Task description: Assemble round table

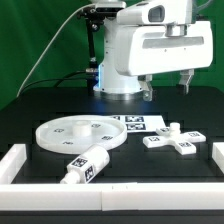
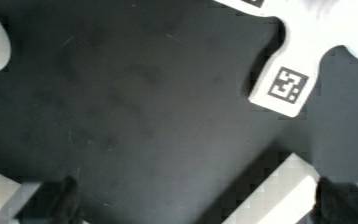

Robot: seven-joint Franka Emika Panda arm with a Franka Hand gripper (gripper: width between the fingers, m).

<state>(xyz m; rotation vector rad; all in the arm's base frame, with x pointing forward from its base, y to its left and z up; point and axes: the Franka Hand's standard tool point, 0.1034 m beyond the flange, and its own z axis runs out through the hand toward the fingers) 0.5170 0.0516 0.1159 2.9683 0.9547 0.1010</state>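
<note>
The large round disc (image 1: 80, 133) lies flat on the black table at the exterior view's left. The short cylindrical leg (image 1: 88, 168) lies on its side in front of it. The small cross-shaped foot (image 1: 170, 140) lies at the exterior view's right and also shows in the wrist view (image 2: 297, 55) with a square tag on one arm. My gripper (image 1: 167, 85) hangs high above the foot, open and empty. In the wrist view the gripper (image 2: 202, 205) has dark fingertips (image 2: 51, 200) far apart with nothing between them.
The marker board (image 1: 135, 122) lies behind the disc and foot. White border rails run along the exterior view's left (image 1: 15, 160), right (image 1: 217, 160) and front (image 1: 110, 195). A rail piece (image 2: 291, 185) crosses the wrist view near one finger. The robot base (image 1: 122, 60) stands at the back.
</note>
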